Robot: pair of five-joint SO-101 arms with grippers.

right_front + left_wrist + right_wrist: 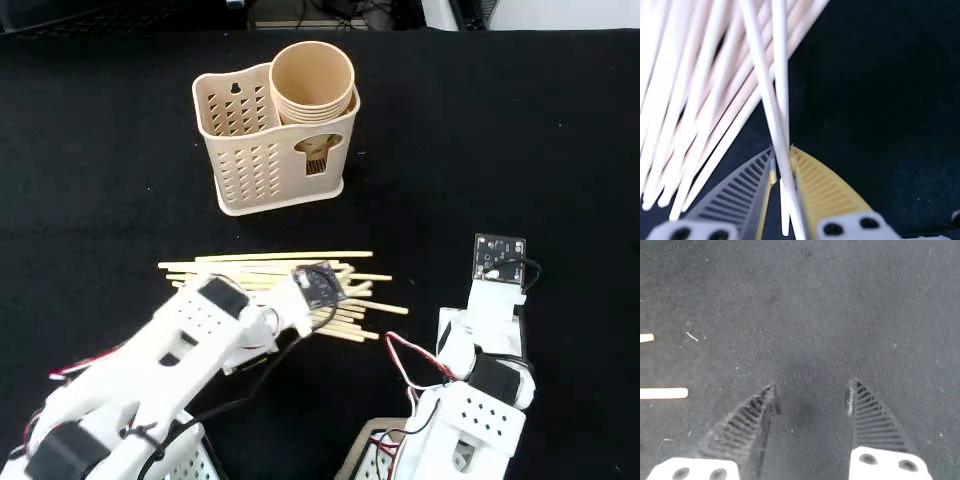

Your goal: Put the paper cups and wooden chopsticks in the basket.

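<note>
Left jaws pinch two chopsticks [781,60] at the uncountable pile [262,268]; right jaws gape over black worktop [805,300]. One basket [250,170] holds nested paper cups [312,75], number unclear.

Readable text: none on anything in the three views.
basket [250,165]: no letters or numbers. Its front wall carries one cut-out sign, possibly a fork or brush outline (it sits just under the cups), and its back wall has a keyhole-shaped cut-out.
paper cups [312,75]: plain sides and insides, unprinted.
wooden chopsticks [265,268]: bare wood, with no stamp that can be made out.
circuit boards [499,258]: pale specks on the dark board at each wrist, too small to read as characters.
</note>
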